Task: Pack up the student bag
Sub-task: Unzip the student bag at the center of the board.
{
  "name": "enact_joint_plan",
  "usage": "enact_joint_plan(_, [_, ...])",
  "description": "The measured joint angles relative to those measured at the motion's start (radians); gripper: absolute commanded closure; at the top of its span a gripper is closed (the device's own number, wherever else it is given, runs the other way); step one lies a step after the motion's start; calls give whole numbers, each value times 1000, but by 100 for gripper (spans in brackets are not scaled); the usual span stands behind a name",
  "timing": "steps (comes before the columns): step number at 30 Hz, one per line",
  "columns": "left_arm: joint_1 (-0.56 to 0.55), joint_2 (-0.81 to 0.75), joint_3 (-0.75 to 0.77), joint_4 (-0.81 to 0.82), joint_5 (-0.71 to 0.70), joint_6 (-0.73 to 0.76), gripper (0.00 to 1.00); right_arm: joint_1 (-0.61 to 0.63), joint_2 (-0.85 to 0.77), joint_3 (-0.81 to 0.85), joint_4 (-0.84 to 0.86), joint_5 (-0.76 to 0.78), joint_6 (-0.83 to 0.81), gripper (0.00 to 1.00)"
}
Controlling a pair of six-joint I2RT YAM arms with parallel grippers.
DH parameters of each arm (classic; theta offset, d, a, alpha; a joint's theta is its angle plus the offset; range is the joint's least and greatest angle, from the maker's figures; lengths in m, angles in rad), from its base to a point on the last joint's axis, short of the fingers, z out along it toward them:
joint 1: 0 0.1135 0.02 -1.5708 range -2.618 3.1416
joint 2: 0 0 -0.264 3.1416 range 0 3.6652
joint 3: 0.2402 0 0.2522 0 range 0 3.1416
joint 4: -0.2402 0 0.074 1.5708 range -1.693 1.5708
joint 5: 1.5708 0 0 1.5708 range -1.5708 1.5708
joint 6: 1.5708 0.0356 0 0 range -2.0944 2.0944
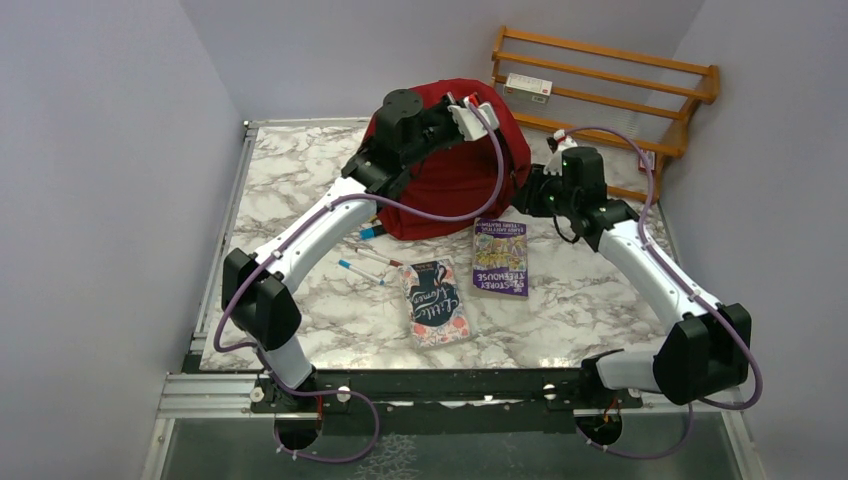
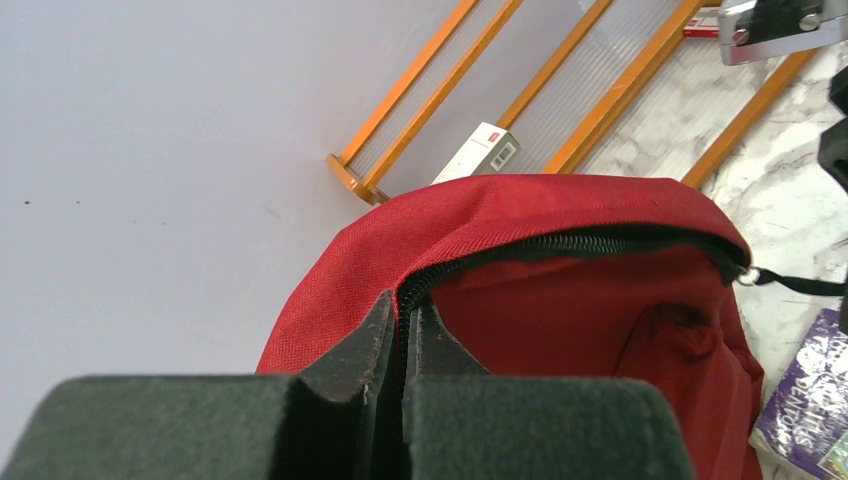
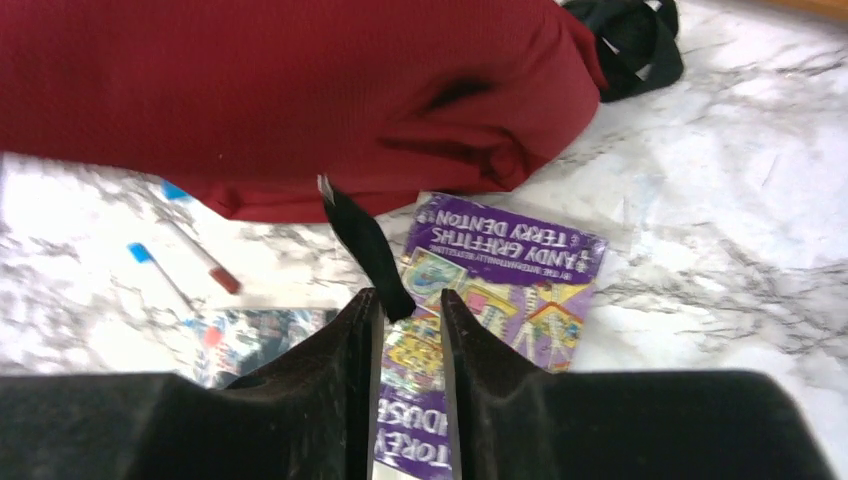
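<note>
Marble table: student bag at far centre, zipper looks open. My left gripper clenched on bag's top edge. Right gripper jaws parted, black pull strap loose between them. Purple book, floral book, pens lie outside the bag. I judge nothing packed yet.
</note>
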Motion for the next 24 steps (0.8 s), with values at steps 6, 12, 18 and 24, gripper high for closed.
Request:
enact_joint_plan(6, [7,-14,-30,36,-13,-4,100,0,-36,24,-53,1,-27,36])
enact_joint_plan(12, [7,-38,-55,40,-14,-18,100,0,-189,58,37,-101,-90,26])
enact_joint_plan(18, [7,-84,-84,6,21,-36,100,0,-231,58,239,-223,-172,23])
enact_joint_plan(24, [7,-113,-87,-44,87,-54,100,0,-148,58,378,-303,-244,21])
